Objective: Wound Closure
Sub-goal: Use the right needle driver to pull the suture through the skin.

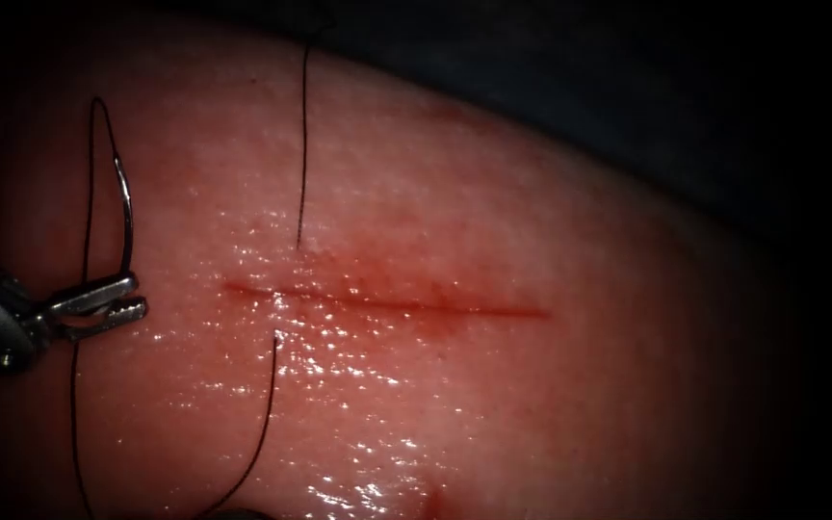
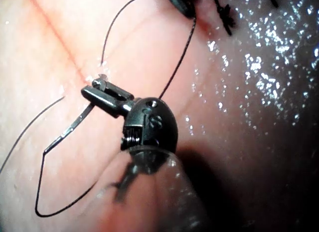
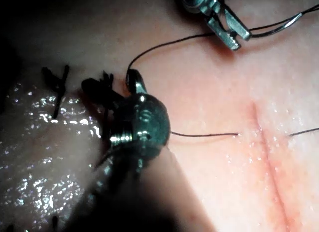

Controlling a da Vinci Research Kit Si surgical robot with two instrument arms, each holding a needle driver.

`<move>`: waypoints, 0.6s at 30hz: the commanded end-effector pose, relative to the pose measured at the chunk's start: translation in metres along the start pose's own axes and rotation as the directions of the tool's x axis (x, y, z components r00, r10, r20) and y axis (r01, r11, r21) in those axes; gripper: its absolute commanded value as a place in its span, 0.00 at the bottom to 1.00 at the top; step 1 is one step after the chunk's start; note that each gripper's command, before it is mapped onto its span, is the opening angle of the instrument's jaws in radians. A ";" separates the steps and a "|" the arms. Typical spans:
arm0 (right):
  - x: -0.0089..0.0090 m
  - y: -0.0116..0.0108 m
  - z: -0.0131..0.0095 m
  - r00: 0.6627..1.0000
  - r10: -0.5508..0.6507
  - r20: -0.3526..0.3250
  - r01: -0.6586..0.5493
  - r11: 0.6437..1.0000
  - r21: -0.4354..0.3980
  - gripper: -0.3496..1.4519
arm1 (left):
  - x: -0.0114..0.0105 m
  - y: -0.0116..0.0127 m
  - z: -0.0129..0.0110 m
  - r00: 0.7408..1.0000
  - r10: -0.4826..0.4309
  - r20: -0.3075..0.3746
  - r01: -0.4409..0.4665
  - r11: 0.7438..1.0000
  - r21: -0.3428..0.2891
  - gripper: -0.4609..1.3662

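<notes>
The tissue (image 1: 532,404) spreads across the endoscope view, pink, wet and glistening below the cut. The cut (image 1: 387,300) runs as a thin red line from left to right across the middle of the tissue, with red fluid (image 1: 377,289) staining its edges.

The left end effector (image 1: 132,294) comes in from the left edge, well to the left of the cut's end. Its jaws are apart, with the needle (image 1: 127,207) at them. They are at one end of the curve, and the rest of the needle arcs upward from the jaws, free above the surface and not in the tissue. In the left wrist view the same end effector (image 2: 99,90) shows with the needle (image 2: 70,129) close to the end of the cut.

The right end effector (image 3: 134,82) shows in the right wrist view, its tip against the thread (image 3: 164,45), beside some dark cut ends of thread (image 3: 57,87). I cannot tell whether its jaws are together or apart.

The thread (image 1: 302,144) enters the tissue just above the cut near its left end and comes out just below it. From there it curves down to the lower edge. Another length loops from the needle's upper end down past the left end effector.
</notes>
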 end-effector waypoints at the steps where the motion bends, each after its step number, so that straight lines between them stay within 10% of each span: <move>1: 0.0000 0.0003 -0.0007 1.000 -0.019 -0.022 0.019 1.000 -0.010 0.91 | -0.0001 0.0000 0.0000 1.000 0.001 -0.003 -0.001 1.000 -0.012 0.06; 18: -0.0006 0.0031 -0.0090 0.986 -0.129 -0.101 0.116 0.985 -0.131 0.86 | -0.0007 0.0000 0.0000 1.000 0.004 0.001 -0.004 1.000 -0.012 0.06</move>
